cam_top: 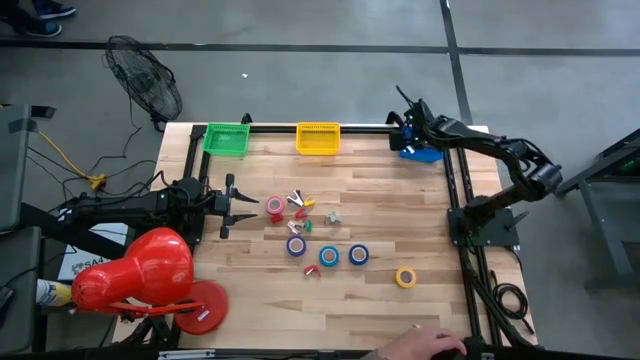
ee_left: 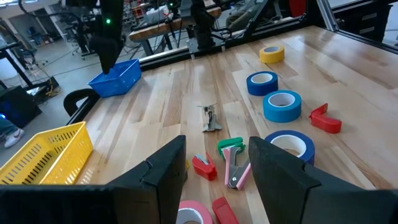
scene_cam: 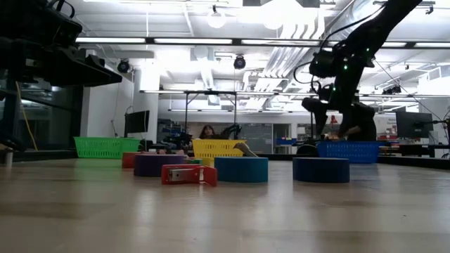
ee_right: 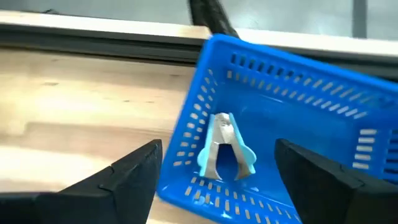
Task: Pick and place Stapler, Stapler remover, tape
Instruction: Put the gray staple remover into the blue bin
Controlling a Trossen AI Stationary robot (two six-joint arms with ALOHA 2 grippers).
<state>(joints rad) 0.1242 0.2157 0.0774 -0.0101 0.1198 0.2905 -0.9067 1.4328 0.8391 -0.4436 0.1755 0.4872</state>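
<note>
Several tape rolls lie flat mid-table: pink-red (cam_top: 275,207), purple-blue (cam_top: 296,245), two blue (cam_top: 329,256) (cam_top: 358,255) and yellow (cam_top: 405,277). Small red, green and yellow staple removers (ee_left: 231,163) and a grey metal one (ee_left: 209,118) lie among them. My left gripper (ee_left: 217,155) is open and raised at the table's left, just left of the pink-red roll (ee_left: 189,213). My right gripper (ee_right: 217,146) hangs open over the blue basket (ee_right: 298,118) at the far right. A pale blue staple remover (ee_right: 224,149) lies in that basket. I see no stapler.
A green basket (cam_top: 227,138) and a yellow basket (cam_top: 318,138) stand along the far edge, left of the blue one. A red lamp-like object (cam_top: 140,275) sits at the near left corner. A person's hand (cam_top: 430,345) shows at the near edge. Bare wood lies at the near right.
</note>
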